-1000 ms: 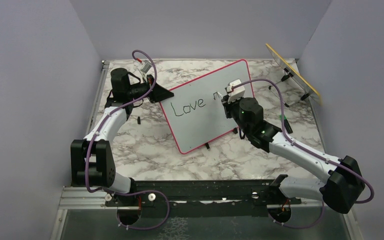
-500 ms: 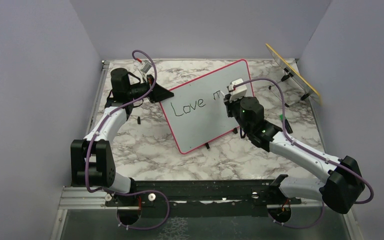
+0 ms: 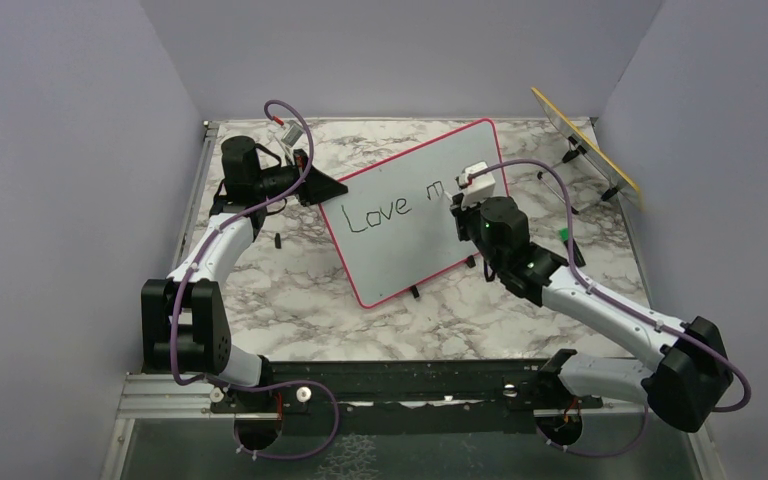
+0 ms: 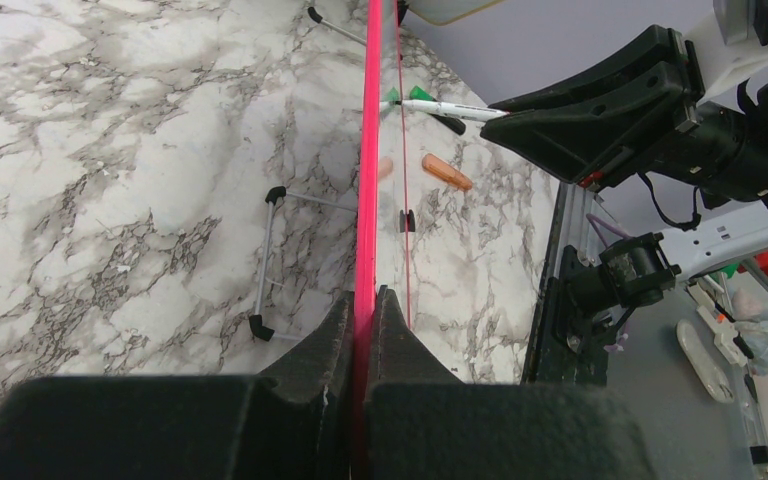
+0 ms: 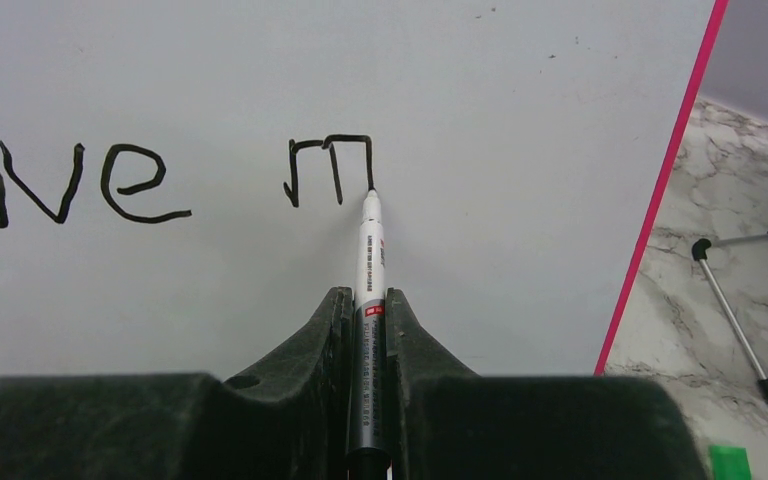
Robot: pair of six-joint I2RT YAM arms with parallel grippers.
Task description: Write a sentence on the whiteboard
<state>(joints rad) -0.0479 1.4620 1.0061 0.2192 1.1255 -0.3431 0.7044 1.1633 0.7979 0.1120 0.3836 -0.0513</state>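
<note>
- Since a second ago, your right gripper (image 5: 365, 305) has slid slightly rightward along the board. The partly drawn letter after "Love" has grown into an almost complete "m".
- Nearest you, that right gripper is clenched on a white marker (image 5: 370, 250). The barrel lies in the groove between the fingers, so the tip points straight ahead. The tip touches the whiteboard (image 5: 520, 90) partway down the last leg of the "m".
- The sentence (image 3: 380, 210) so far reads "Love m" in black across the board's upper half. By my judgement, most of it is not yet written.
- The whiteboard stands tilted on small black feet in the middle of the marbled table (image 3: 290, 280).
- Your left gripper (image 4: 367, 310) is clamped tight on the board's pink-red edge, probably to brace it against the pen's push.
- To the right of the board, a spare green-capped marker (image 4: 450, 108) lies on the table.
- Farthest away, a yellow-edged panel (image 3: 585, 140) leans on a wire stand at the right rear.
</note>
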